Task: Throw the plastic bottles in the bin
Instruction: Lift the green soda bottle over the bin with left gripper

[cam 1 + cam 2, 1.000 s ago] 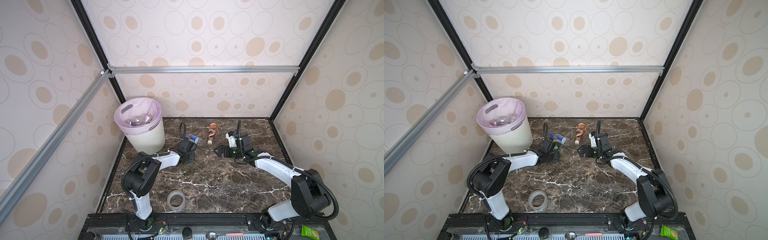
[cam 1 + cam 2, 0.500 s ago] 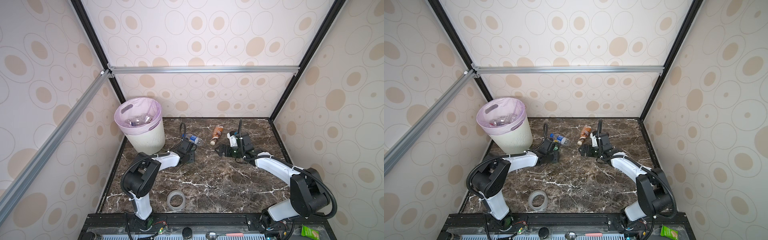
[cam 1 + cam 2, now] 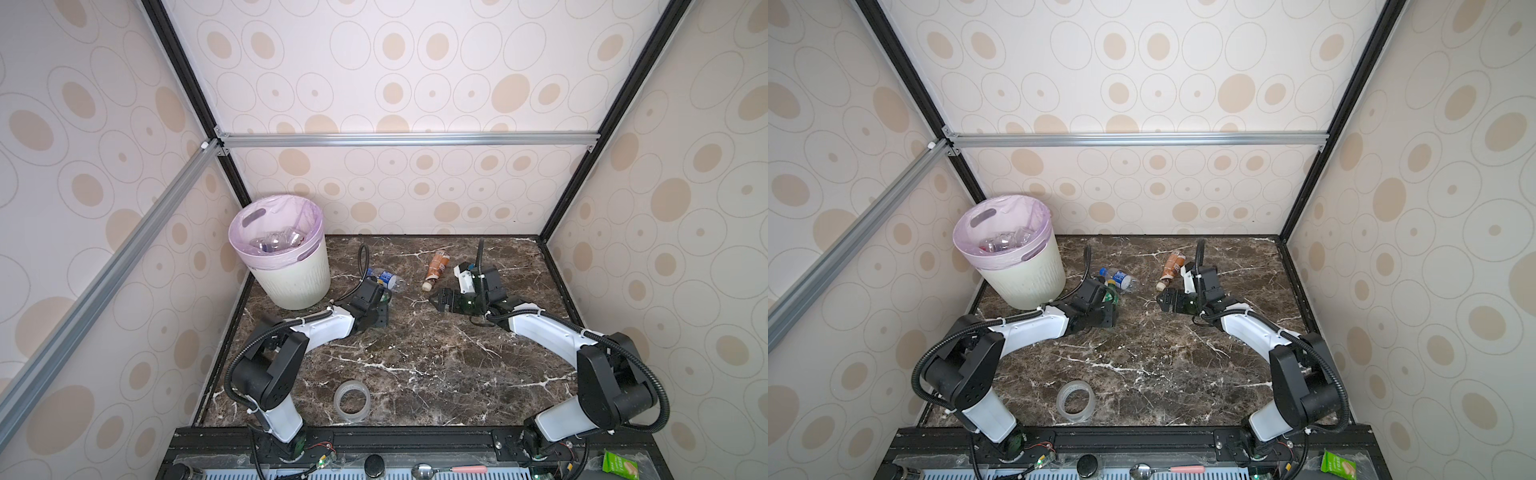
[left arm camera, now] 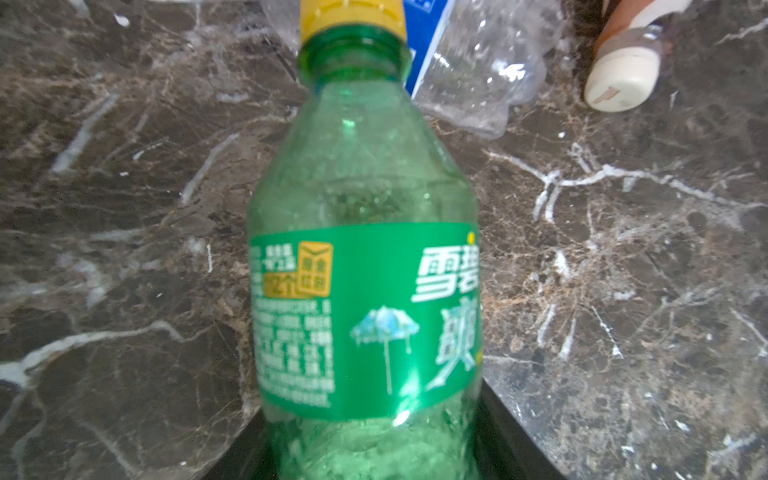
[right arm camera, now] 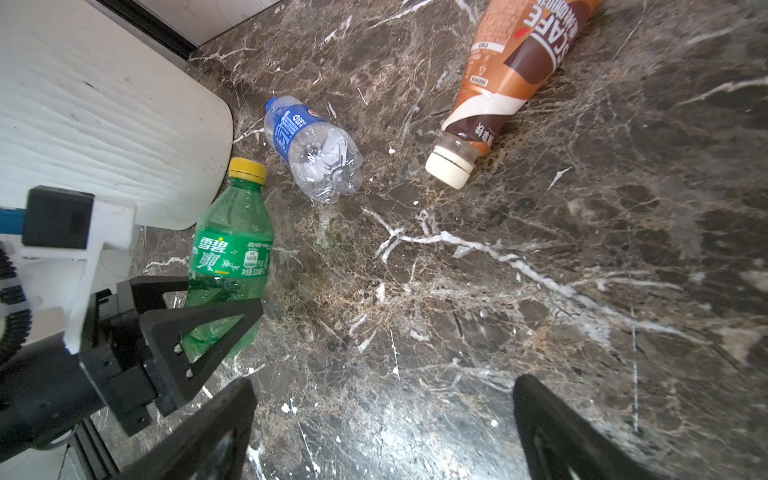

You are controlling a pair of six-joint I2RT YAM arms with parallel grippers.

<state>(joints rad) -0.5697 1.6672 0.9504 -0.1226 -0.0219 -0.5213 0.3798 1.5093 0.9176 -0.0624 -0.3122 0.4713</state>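
A: Dark marble counter (image 3: 415, 353), walled on three sides; bin (image 3: 291, 282) in the far left corner, bottles (image 3: 276, 243) already inside.
B: With the left hand (image 5: 216, 299) clamped on the green bottle (image 4: 361, 249), low beside the bin's base, lift straight up past the rim before swinging over the opening.
A: Mind the clear bottle (image 5: 311, 149) just beside the cap. Right hand (image 3: 437, 302) spread wide, empty, near the brown bottle (image 5: 511, 70).
B: Open counter between the two hands; tight only against the bin wall.

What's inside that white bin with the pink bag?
The bin holds a few clear plastic bottles lying in its pink liner. Whatever is beneath them, and the bin's bottom, is covered.
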